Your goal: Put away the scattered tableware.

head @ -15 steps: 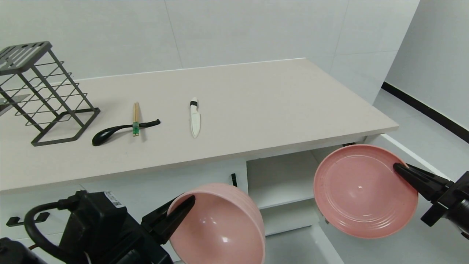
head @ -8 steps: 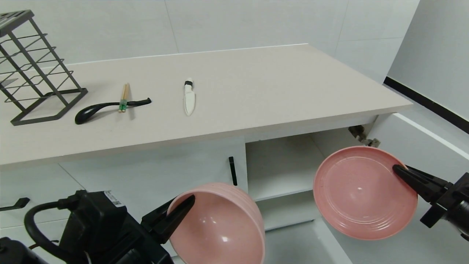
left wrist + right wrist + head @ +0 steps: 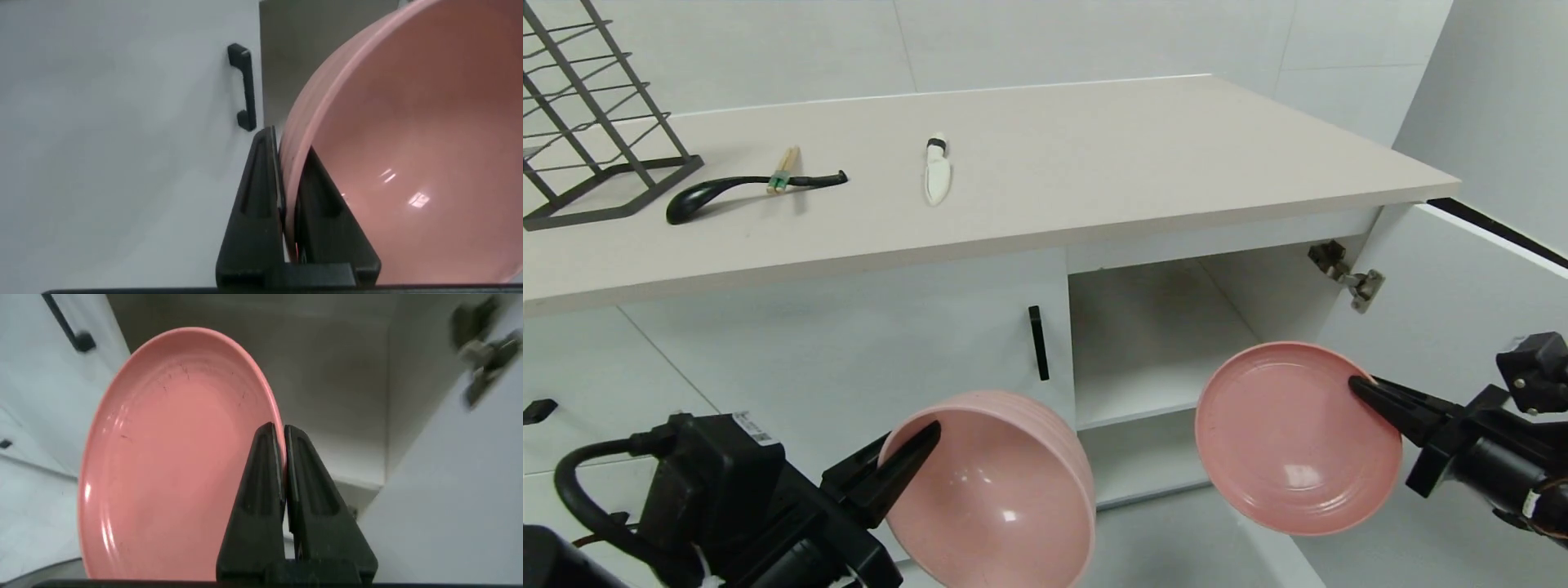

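The left gripper (image 3: 929,434) was clamped on the rim of a deep, round, glossy pink bowl (image 3: 1005,498), held tilted before the closed white cabinet door (image 3: 849,327). The right gripper (image 3: 1357,389) was clamped on the rim of a flat, round pink plate (image 3: 1282,449), held nearly on edge before the open cabinet compartment (image 3: 1143,343). On the beige countertop (image 3: 1135,155) lay a black spoon (image 3: 698,194), wooden chopsticks (image 3: 783,170) across its handle, and a white knife (image 3: 935,171).

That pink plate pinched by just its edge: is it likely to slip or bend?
The round pink plate is probably stiff: it hangs from the right gripper by its rim alone without sagging. Its surface shows glossy highlights, so it may be slippery and could swivel in so narrow a pinch.
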Tool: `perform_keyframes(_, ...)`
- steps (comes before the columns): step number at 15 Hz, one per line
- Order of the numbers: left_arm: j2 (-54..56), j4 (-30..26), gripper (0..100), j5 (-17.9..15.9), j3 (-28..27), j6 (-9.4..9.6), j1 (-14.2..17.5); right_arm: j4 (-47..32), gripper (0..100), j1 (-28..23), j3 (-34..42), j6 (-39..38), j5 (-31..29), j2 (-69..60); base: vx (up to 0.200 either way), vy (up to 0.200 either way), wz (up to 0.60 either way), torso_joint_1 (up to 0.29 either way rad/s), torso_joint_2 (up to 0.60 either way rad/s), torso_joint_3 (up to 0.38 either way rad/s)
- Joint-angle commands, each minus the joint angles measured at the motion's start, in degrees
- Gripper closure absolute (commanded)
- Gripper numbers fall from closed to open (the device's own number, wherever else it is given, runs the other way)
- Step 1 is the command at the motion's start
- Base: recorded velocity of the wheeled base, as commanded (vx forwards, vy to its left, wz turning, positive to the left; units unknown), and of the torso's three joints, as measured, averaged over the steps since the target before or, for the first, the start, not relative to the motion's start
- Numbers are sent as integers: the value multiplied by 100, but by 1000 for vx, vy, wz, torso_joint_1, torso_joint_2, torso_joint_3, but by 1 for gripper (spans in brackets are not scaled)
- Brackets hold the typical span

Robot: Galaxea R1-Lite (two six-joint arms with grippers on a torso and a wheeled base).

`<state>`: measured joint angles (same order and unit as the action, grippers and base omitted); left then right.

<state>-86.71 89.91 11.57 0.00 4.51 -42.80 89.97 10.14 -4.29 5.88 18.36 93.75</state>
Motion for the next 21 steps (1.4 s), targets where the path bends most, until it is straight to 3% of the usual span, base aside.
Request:
perform_keyframes(1, 32, 9, 100, 3, 0, -12, 53, 3, 100, 313, -564, 1, 1, 953, 0, 0, 0, -144, 261, 119)
perform_keyframes(11, 260, 9, 100, 3, 0, -126, 61, 3, 100, 1121, -1847, 1, 1, 2262, 0, -60, 0, -15, 107, 39)
perform_keyframes(17, 234, 9, 100, 3, 0, -205, 61, 3, 100, 1113, -2278, -122, -17, 2684, 0, 0, 0, 0, 0, 0)
perform_keyframes(21, 251, 9, 100, -6, 0, -284, 61, 3, 100, 1121, -3051, -289, -289, 3080, 50, -50, 0, 1, 1, 1)
